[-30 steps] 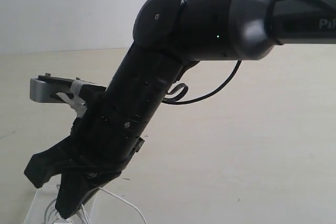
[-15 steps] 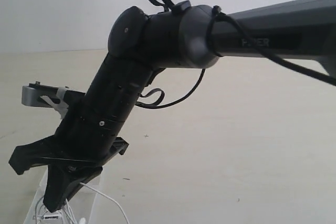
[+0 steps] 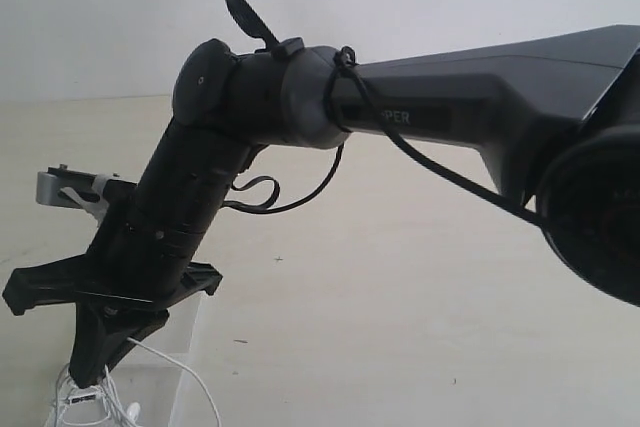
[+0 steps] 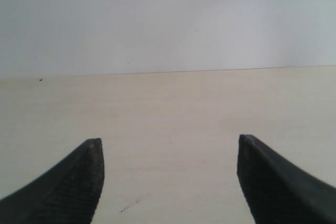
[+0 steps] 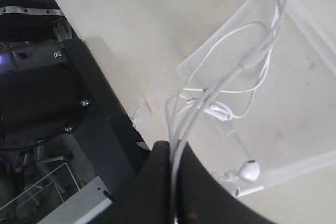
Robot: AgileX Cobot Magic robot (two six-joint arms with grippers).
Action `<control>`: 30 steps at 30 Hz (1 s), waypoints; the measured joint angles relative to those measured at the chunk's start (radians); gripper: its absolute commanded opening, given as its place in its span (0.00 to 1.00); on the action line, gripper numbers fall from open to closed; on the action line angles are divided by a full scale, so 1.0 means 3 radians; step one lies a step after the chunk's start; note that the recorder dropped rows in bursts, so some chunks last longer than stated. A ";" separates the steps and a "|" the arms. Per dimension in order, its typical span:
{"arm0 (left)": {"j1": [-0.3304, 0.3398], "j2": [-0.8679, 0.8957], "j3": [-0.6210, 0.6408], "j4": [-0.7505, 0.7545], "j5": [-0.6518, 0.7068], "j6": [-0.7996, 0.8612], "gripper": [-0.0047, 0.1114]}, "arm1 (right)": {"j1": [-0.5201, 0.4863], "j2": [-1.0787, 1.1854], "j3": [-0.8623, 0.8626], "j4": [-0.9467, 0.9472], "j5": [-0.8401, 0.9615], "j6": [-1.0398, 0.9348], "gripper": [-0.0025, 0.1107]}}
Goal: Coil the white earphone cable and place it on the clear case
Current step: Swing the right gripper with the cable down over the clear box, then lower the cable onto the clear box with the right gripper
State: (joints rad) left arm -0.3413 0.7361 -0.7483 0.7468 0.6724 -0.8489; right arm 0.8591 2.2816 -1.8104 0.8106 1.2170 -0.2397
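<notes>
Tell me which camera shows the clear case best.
Right wrist view: most of the clear case shows, white earphone cable lying across it. Exterior view catches only part of it; left wrist view shows none.

The black arm link (image 3: 470,107) bears pale letters reading "PPER".

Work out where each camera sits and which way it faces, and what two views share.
Exterior: low near the table, facing the wall; the right arm crosses it, right gripper at lower left.
Left wrist: looking level across the table to the wall; left gripper open.
Right wrist: looking down past the gripper, shut on the white earphone cable, onto the clear case.
Shared: exterior and right wrist both show cable and case.
</notes>
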 measured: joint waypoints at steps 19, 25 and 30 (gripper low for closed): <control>0.0000 0.0000 0.0000 -0.0019 0.0000 0.0000 0.63 | 0.0000 0.0013 -0.0011 -0.0065 -0.0534 0.0024 0.02; 0.0000 0.0000 0.0000 -0.0027 0.0000 0.0000 0.63 | 0.0000 0.0013 -0.0011 -0.0177 -0.0568 0.0024 0.02; 0.0000 0.0000 0.0000 -0.0032 0.0000 0.0000 0.63 | 0.0000 0.0013 -0.0011 -0.0177 -0.0736 0.0125 0.02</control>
State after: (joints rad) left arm -0.3413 0.7361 -0.7483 0.7372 0.6724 -0.8489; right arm 0.8591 2.2854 -1.8138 0.7576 0.9960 -0.2023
